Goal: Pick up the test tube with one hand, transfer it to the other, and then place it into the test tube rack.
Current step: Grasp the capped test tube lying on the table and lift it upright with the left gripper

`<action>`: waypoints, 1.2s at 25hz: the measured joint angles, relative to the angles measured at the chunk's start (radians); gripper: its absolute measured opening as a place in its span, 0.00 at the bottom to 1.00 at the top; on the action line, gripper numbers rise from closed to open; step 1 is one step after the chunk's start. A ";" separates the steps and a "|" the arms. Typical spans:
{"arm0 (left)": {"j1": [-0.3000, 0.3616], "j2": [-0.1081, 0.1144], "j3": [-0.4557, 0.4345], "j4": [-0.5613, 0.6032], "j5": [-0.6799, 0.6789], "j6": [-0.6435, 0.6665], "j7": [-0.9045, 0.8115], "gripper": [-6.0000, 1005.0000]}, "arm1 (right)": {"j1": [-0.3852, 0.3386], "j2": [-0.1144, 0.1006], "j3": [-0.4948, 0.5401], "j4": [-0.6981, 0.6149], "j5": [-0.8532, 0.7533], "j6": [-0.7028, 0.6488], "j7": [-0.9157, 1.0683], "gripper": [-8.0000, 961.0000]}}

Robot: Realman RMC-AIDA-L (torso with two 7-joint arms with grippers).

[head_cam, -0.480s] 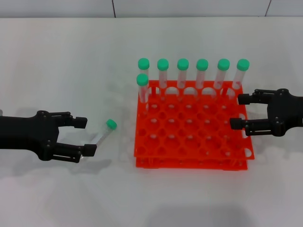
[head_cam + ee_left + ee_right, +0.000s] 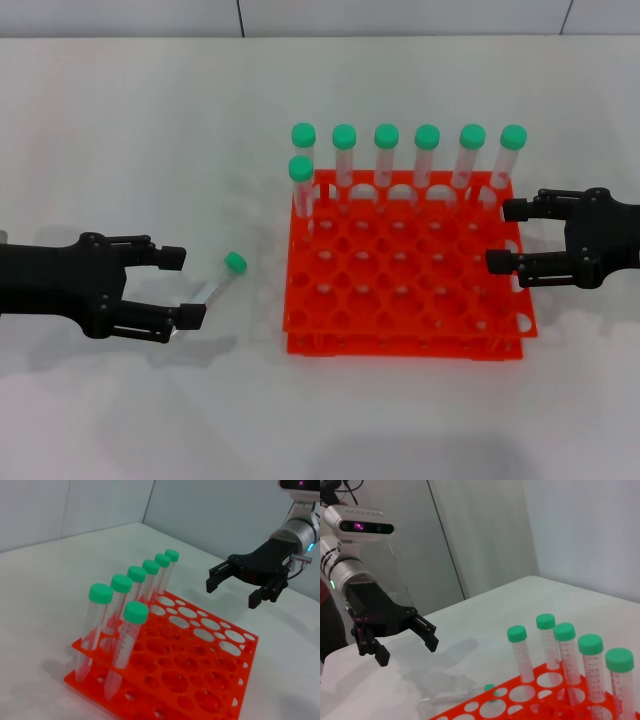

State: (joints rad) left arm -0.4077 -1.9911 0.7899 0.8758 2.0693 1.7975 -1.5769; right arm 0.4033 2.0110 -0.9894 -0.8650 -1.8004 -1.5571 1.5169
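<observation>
- Lying on its side on the white desk point(image 2: 120, 130), the loose test tube point(image 2: 222, 279) points its green cap toward the orange-red rack point(image 2: 400, 275); its clear end sits well below the lower finger of the left gripper point(image 2: 180, 287).
- Left gripper: fingers spread wide, holding nothing, the tube on the desk well below them, not gripped.
- Risk one, as I judge it: the tube is round and lies at an angle to the fingers, so closing on it could nudge it into a roll or pinch only the tip and let it pivot out.
- Risk two: a hold near the clear end leaves the cap end swinging, which would make the hand-over awkward.
- Right gripper point(image 2: 508, 238): also wide open and empty, hovering at the rack's right edge, near the standing tubes point(image 2: 405, 155); a careless reach could knock them.
- Seven green-capped tubes already stand at the far side of the rack, six in the back row and one in front at its left end, so an empty hole must be chosen well apart from them.
- Writing: fine graduation marks show on the standing tubes in the left wrist view, but none is readable; no brand or label can be made out on either gripper.
</observation>
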 joint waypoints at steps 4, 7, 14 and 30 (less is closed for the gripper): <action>-0.002 0.000 0.000 0.000 0.000 -0.001 0.000 0.88 | 0.000 0.000 0.000 0.000 0.000 0.000 0.000 0.83; -0.002 0.000 0.000 0.001 0.000 -0.001 -0.004 0.88 | 0.000 0.000 0.001 0.000 0.001 0.000 0.000 0.83; -0.072 0.039 0.002 0.011 0.137 -0.001 -0.148 0.88 | 0.000 0.002 0.001 0.000 0.008 0.000 0.000 0.83; -0.248 0.018 0.008 0.002 0.490 -0.019 -0.299 0.88 | 0.000 0.003 -0.008 0.010 0.040 0.000 -0.002 0.83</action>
State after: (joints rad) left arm -0.6557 -1.9729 0.7983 0.8774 2.5595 1.7781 -1.8757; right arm 0.4038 2.0141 -0.9970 -0.8546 -1.7609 -1.5570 1.5150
